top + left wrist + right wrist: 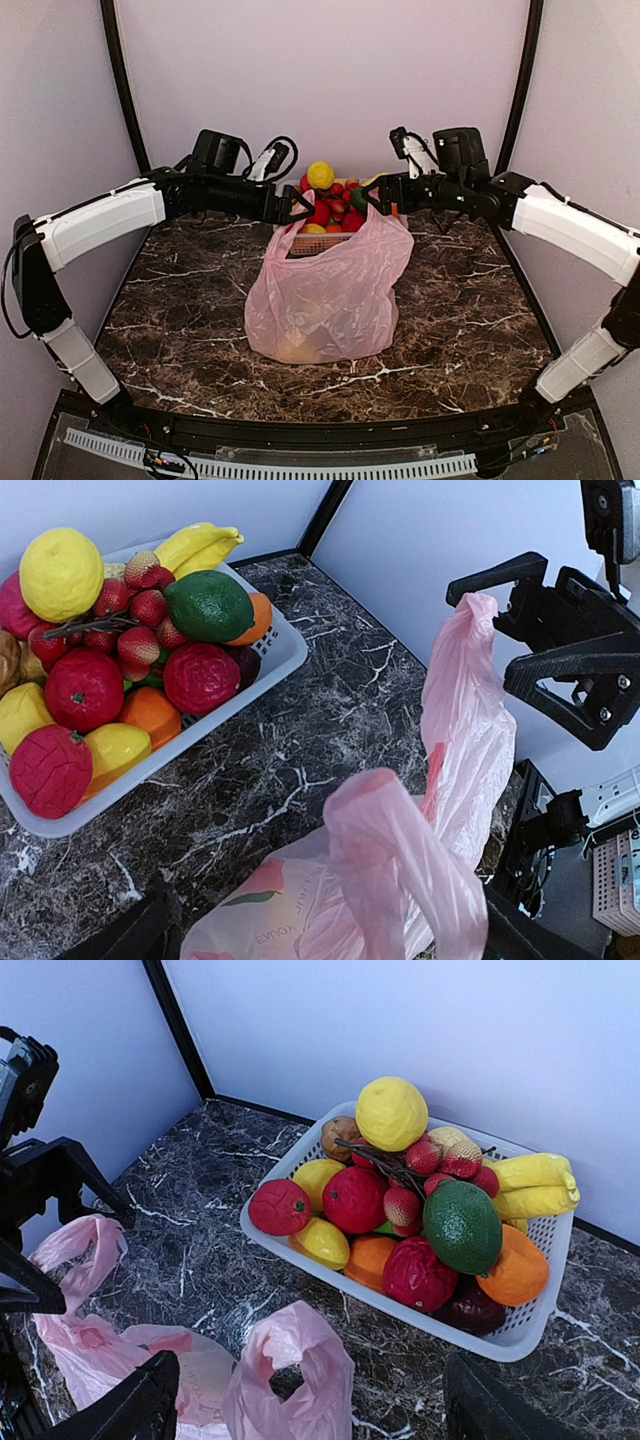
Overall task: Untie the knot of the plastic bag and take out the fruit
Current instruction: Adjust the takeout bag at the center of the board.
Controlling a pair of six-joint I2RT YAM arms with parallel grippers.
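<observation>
Plastic bag point(325, 295) translucent pink; table point(180, 300) dark marble (white veins); basket point(548, 1250) white; fruit pile point(352, 1198) red, yellow, green, orange.

Lab test booth: blank walls point(320, 70) around a marble-patterned table point(180, 330).

**Work enclosure, overhead view.** Tabletop point(180, 330) — dark brown marble pattern crossed by white veins. Behind the tabletop stands a plain, pale lilac back wall point(320, 70). A left wall point(50, 100) and a right wall point(600, 90) of the same tint flank it. Two black strips point(118, 80) rise from the tabletop's rear corners, where the walls meet. A curved black rim point(330, 430) runs along the tabletop's near edge, with a white slotted cable duct point(300, 466) just outside it. Lighting is even — shadows on the tabletop are faint and soft.
</observation>
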